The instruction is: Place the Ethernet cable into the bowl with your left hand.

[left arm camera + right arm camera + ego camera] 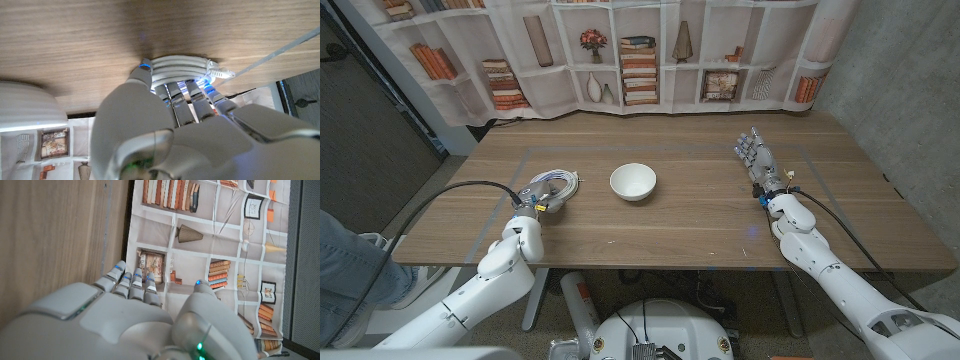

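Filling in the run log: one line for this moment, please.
left robot hand: fingers on coiled cable, grip unclear | bowl: holds nothing, beside cable | right robot hand: open, apart

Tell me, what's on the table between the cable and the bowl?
Nothing: bare wood separates the cable from the bowl, seen in the head view.

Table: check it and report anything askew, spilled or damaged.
Nothing stands out. The bowl sits upright, the cable is a tidy coil under the left hand, and the right hand holds nothing.
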